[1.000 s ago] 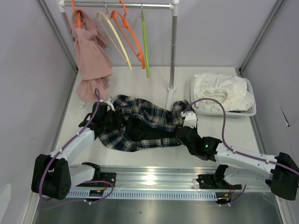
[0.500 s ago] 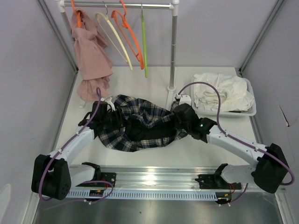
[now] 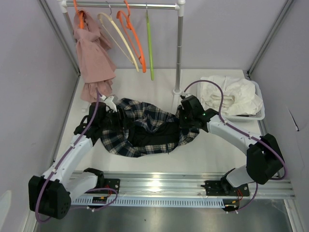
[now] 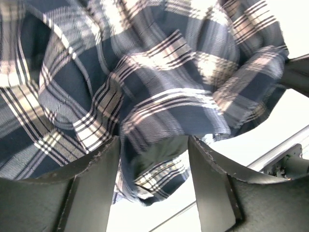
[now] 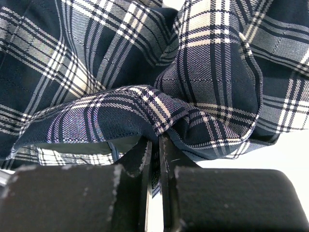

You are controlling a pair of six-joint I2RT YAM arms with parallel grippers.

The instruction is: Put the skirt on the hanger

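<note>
- Left hand (image 4: 153, 140), left of centre: fingers spread wide over the skirt (image 3: 145, 128), gripping nothing, so that side may sag and drag on the bench (image 3: 140, 92).
- Mid-frame, skirt lies bunched; a grab could catch the wrong layer.
- Right hand (image 5: 154, 142), right of centre: pinched on one thin fold, which a lift could slip free.

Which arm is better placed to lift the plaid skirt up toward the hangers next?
Right, probably. The right pincer is shut on a fold of the plaid skirt, while the left pincer stands open over the cloth, gripping nothing.
</note>
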